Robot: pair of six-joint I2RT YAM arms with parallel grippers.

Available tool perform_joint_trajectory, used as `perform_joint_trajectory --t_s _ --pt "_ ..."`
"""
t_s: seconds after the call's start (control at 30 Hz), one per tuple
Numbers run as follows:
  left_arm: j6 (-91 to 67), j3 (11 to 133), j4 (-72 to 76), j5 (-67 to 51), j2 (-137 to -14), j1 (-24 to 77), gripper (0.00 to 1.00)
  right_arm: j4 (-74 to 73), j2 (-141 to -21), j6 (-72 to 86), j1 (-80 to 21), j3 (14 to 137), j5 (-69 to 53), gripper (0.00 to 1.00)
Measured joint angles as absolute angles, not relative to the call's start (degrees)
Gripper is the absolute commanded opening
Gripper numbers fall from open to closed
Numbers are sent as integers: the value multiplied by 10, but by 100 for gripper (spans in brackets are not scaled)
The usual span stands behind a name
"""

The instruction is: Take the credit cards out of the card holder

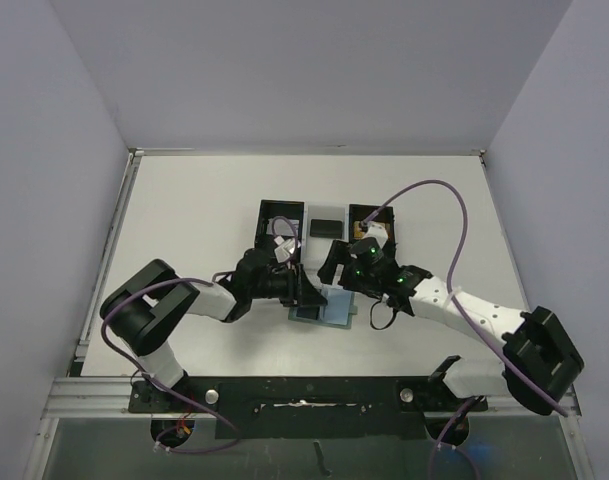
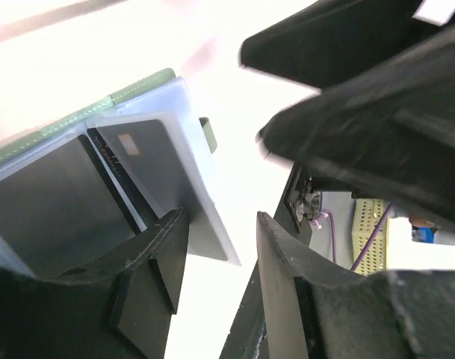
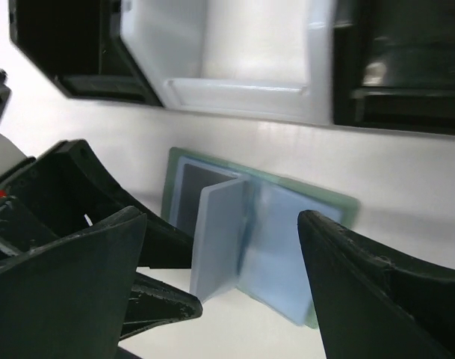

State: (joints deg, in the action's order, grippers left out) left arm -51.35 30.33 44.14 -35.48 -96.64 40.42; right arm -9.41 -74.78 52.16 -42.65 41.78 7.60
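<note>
The card holder [image 1: 324,308] lies open on the table, grey-green outside [image 2: 137,86] with pale blue pockets [image 3: 287,247]. A dark credit card [image 2: 149,157] sits in its left pocket [image 3: 190,194]. One blue leaf [image 3: 220,239] stands upright in the middle. My left gripper [image 1: 306,293] is at the holder's left side, its jaws [image 2: 221,224] apart, with one finger [image 2: 156,262] resting over the pocket. Only the leaf's corner reaches into the gap. My right gripper [image 1: 336,272] hovers above the holder with its jaws [image 3: 221,224] wide open and nothing between them.
A black-and-clear three-compartment tray [image 1: 306,222] stands just behind the holder, its clear middle section [image 3: 234,52] close to the right gripper. A dark card [image 1: 327,228] lies in that middle section. The two grippers are close together over the holder.
</note>
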Motion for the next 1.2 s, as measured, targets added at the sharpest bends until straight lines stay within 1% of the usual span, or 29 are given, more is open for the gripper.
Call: perform_joint_trajectory --t_s 0.2,0.27,0.33,0.43,0.53,0.67,0.77,0.9,1.2 --pt "-524 349 438 -369 -1019 437 40 -161 -673 524 -385 414 128 85" --pt "-526 356 437 -369 -1021 451 40 -152 -641 535 -381 396 135 83" --pt "-531 358 436 -369 -1020 463 40 -129 -601 551 -381 357 133 78" --pt "-533 358 411 -360 -1007 463 40 -90 -555 575 -381 287 123 66" --pt "-517 357 357 -327 -966 457 40 -63 -541 594 -381 235 105 54" --pt "-487 356 290 -265 -908 452 40 -33 -545 605 -380 215 78 42" --pt "-475 356 266 -240 -900 448 40 6 -566 606 -381 215 52 36" --pt "-475 356 246 -236 -914 443 40 52 -622 606 -381 216 22 35" --pt "-484 356 246 -240 -963 442 39 84 -732 607 -381 225 -6 30"
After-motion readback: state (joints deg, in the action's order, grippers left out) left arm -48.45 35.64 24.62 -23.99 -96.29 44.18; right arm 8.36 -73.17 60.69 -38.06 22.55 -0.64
